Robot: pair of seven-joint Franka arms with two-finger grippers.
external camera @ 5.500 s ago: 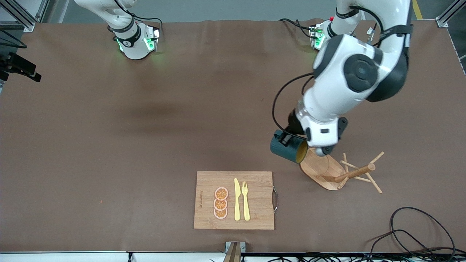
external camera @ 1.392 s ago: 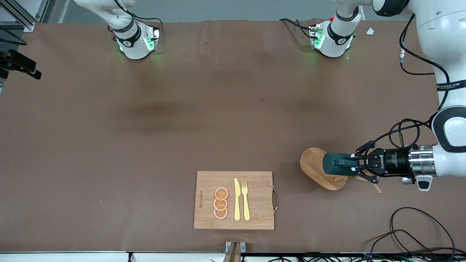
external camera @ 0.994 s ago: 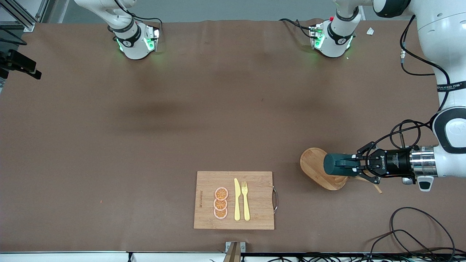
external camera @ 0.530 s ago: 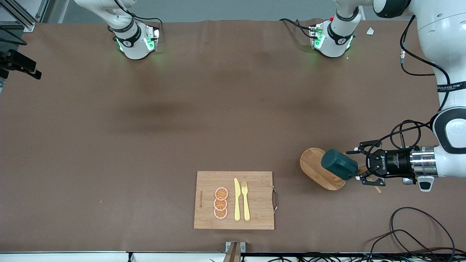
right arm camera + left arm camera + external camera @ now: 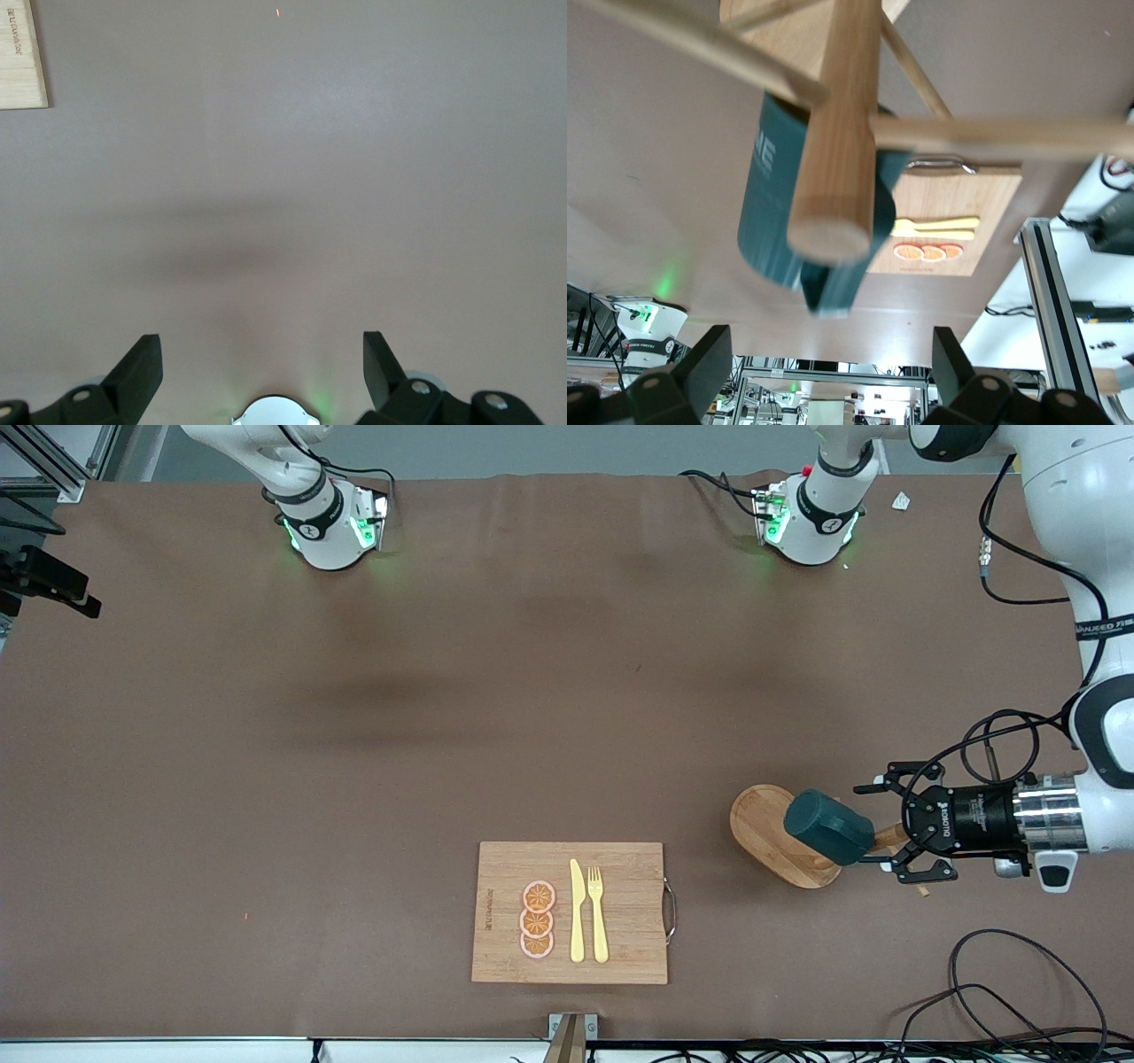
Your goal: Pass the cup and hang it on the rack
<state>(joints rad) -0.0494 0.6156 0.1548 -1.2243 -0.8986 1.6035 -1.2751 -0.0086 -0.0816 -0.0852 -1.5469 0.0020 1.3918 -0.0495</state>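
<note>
The dark teal cup (image 5: 828, 828) hangs tilted on the wooden rack (image 5: 762, 824), over its oval base. My left gripper (image 5: 883, 833) is open and empty, level with the cup and just clear of it toward the left arm's end of the table. In the left wrist view the cup (image 5: 775, 221) sits against the rack's post (image 5: 837, 159) under thin pegs (image 5: 992, 133), ahead of the open left gripper (image 5: 830, 354). My right gripper (image 5: 263, 354) is open and empty above bare table near its own base (image 5: 275, 412); the front view shows it partly cut off at the left edge.
A wooden cutting board (image 5: 571, 912) with a yellow knife, a fork and orange slices lies near the table's front edge, toward the right arm's end from the rack. Black cables (image 5: 1001, 974) lie at the front corner at the left arm's end.
My left gripper opened, let go of the cup and drew back toward the left arm's end. The cup tipped down and now hangs on the rack. The right arm has not moved.
</note>
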